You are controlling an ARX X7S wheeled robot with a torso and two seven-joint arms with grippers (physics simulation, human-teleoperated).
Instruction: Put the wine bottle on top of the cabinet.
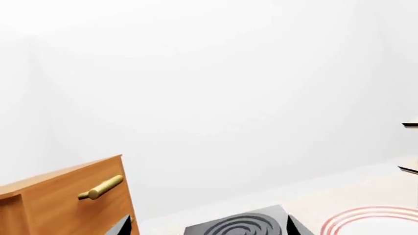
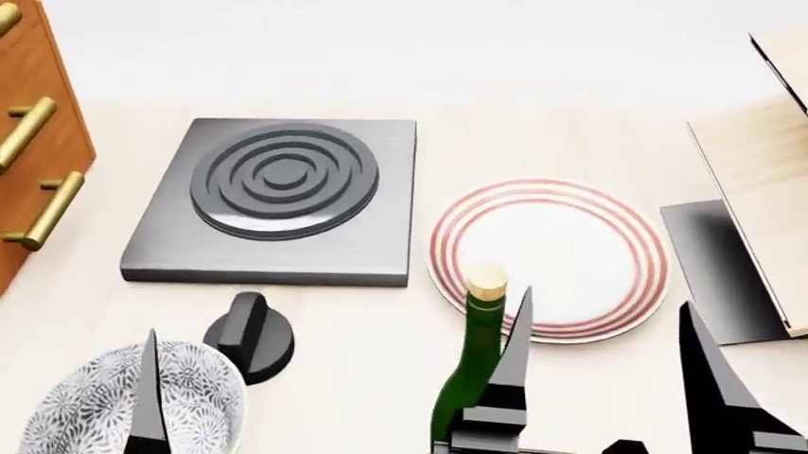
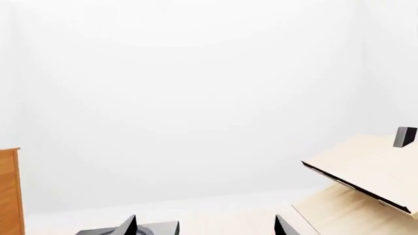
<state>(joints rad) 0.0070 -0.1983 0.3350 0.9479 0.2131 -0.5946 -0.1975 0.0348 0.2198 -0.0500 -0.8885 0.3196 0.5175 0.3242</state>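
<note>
Green wine bottle point(image 2: 465, 378) beside right end effector point(image 2: 606, 331), cabinet point(image 2: 32, 142) far left edge

A dark grey square stove plate point(image 2: 284, 201) with raised concentric rings lay flat on the pale tabletop point(image 2: 593, 95). Just beside the stove plate, towards the pale wooden structure point(image 2: 758, 170), sat a white plate point(image 2: 555, 236) rimmed with thin red circles, not quite touching it. A small black knob point(image 2: 250, 336) stood on the near side of the stove plate, close to its front edge. Next to that knob was a bowl point(image 2: 89, 407) with a blue-grey speckled pattern. A dark flat panel point(image 2: 720, 270) lay under the wooden structure's slanted board, beyond the plate from the stove plate.
</note>
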